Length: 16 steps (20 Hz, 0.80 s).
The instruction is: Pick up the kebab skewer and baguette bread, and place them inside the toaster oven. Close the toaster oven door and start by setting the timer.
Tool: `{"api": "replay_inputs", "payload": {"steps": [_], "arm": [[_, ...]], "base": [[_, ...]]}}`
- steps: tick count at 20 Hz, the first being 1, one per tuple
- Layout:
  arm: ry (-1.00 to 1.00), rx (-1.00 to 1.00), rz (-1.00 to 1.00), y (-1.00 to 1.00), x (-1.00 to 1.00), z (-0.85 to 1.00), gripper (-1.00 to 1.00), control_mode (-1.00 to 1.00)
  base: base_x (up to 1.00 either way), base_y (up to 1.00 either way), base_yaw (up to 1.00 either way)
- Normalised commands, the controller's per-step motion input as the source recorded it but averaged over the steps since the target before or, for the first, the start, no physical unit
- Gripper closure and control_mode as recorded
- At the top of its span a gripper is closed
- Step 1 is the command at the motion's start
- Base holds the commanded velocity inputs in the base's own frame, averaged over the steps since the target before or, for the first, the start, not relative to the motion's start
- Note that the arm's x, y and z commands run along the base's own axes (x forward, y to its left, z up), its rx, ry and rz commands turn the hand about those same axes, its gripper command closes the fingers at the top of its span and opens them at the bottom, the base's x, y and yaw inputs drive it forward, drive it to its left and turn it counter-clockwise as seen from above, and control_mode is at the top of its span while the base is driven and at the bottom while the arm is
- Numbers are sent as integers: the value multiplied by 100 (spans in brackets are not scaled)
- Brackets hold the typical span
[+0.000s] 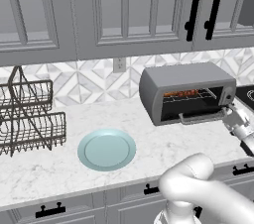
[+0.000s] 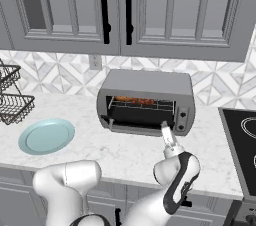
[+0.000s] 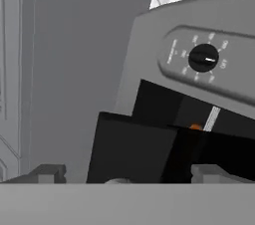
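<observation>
Left base view. Grey, round-cornered metal oven (image 1: 186,91) on a white marble counter (image 1: 158,143), right of centre, against diamond-patterned tiles. Door (image 1: 201,117) dropped partly open below the mouth, silver bar handle along its near edge. Inside, on a wire rack, a thin reddish-brown strip: skewer (image 1: 181,93). Baguette not told apart here. Gripper (image 1: 229,112) just beside the door's right end, near the knob panel; fingers spread, clasping nothing. Round pale blue-green plate (image 1: 106,149) bare on the counter, left of the oven and well apart. Dark wire dish rack (image 1: 30,119) at far left. Wall socket (image 1: 119,64) above the counter. Grey panelled cabinets overhead with black bar handles. No legible writing.

Right base view. Oven (image 2: 147,101) at centre, two knobs on its right panel. Door (image 2: 132,127) hanging partly open. Red-orange strip on the rack: skewer (image 2: 134,100). Gripper (image 2: 165,129) at the door's right corner, tips parted. Plate (image 2: 46,136) at left, black hob (image 2: 242,145) at right.

Hand view, rolled. Black knob (image 3: 202,58) with white pointer on a grey panel, ringed by tiny unreadable markings. Below, dark glass of the door (image 3: 134,149) with a small orange glint. Two grey fingertips (image 3: 47,173) set wide apart at the bottom, nothing between.
</observation>
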Motion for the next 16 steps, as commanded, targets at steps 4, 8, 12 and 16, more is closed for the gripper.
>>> {"api": "replay_inputs", "payload": {"steps": [4,8,12,16], "arm": [[-1,3,0,45,56,48,-100,-100],[0,0,0,44,61,32,-100,-100],[3,0,0,37,52,21,-100,-100],[8,0,0,29,36,15,-100,-100]], "base": [[0,0,0],[0,0,0],[0,0,0],[0,0,0]]}}
